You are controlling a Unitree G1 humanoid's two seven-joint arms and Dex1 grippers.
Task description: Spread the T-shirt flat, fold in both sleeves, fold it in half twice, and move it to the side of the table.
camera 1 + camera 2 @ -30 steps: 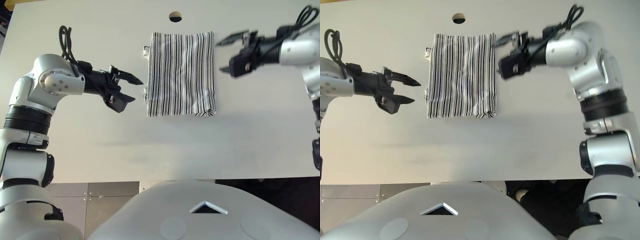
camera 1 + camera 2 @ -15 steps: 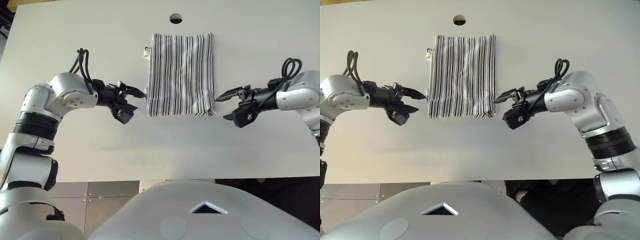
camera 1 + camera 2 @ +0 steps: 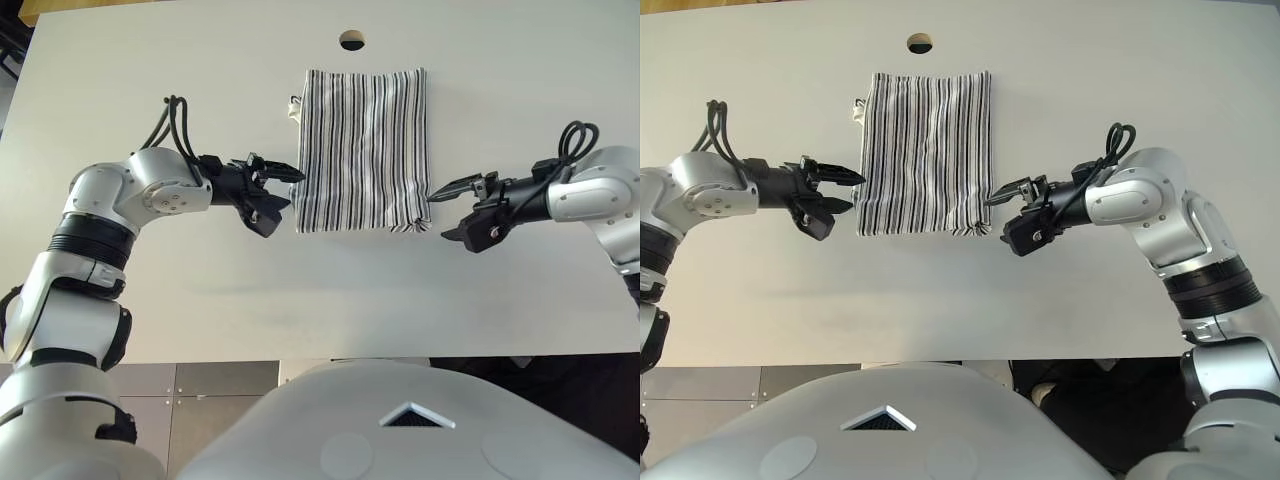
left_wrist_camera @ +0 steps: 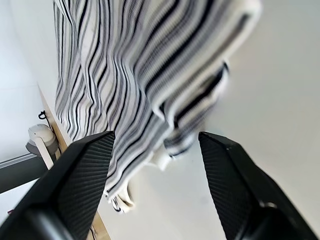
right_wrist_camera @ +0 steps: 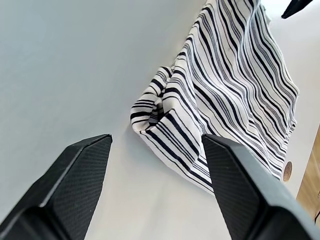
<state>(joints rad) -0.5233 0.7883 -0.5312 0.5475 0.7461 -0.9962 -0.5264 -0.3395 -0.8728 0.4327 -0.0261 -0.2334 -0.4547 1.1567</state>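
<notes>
1 T-shirt [image 3: 365,150] (folded) — between left gripper [image 3: 291,190], right gripper [image 3: 440,215].

I count one striped T-shirt [image 3: 364,150], one table [image 3: 200,290] with one round hole [image 3: 351,39], and two grippers: my left gripper [image 3: 290,188] and right gripper [image 3: 440,215].

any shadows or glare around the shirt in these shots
Left eye view: the T-shirt casts only a thin shadow along its near edge; the table shows no glare. Right wrist view: soft shadow under the folded corner.
</notes>
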